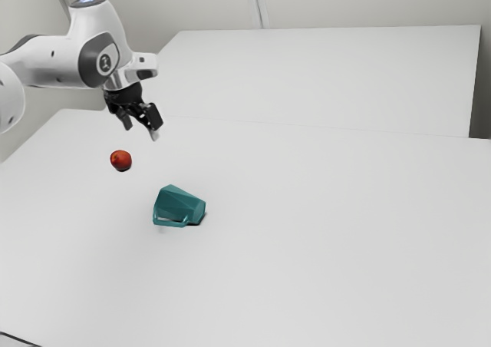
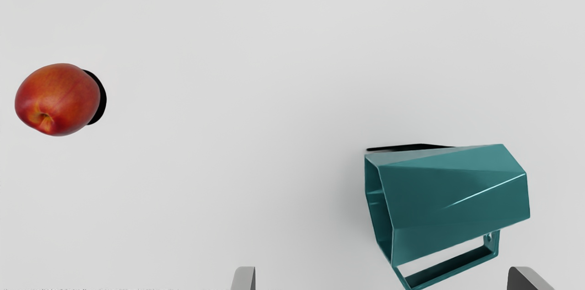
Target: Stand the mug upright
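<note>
A lab is perhaps suggested, though the room's kind cannot be told for certain: a robot arm is seen above a broad white table, backed by plain, pale walls.

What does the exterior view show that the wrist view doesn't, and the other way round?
Exterior view: the white arm coming in from that view's left, the gripper raised above the table, and the pale wall behind.

Wrist view: a look into the open mouth of the teal mug, and the stem hollow of the red fruit.

Both: the mug lying on its side on the table with its handle visible, the fruit apart from it, and the gripper's fingers spread, holding nothing.
</note>
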Available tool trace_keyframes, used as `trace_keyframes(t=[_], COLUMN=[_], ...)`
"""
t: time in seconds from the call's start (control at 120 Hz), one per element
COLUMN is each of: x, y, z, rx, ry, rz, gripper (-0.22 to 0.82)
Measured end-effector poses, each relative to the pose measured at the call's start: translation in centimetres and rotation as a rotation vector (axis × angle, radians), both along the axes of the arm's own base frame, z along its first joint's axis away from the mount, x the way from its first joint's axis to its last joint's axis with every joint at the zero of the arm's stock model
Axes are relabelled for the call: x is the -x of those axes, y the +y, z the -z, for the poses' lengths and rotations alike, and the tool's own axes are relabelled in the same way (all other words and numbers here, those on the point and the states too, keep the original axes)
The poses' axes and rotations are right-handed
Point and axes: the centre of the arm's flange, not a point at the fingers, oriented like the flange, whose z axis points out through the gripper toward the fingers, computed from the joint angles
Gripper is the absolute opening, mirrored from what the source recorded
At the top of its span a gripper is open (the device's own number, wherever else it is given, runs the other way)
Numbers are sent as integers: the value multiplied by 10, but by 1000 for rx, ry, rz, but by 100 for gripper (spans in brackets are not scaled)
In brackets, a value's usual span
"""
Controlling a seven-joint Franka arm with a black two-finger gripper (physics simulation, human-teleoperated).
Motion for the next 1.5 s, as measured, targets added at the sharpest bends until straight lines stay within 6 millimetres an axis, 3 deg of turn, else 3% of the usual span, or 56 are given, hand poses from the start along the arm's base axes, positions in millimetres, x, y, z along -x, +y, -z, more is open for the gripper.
trace_keyframes(t=[0.142,0.283,0.367,0.542,0.867,1.342,1.5], x=[7,19,24,22,23,18,19], y=[9,36,49,48,78,71,67], z=[0,21,38,77,146,192,197], rx=[55,188,264,379,581,812,839], ry=[-10,16,41,107,161,142,136], rz=[-43,-137,-173,-169,-212,-204,-190], gripper=[60,60,60,60,60,60,53])
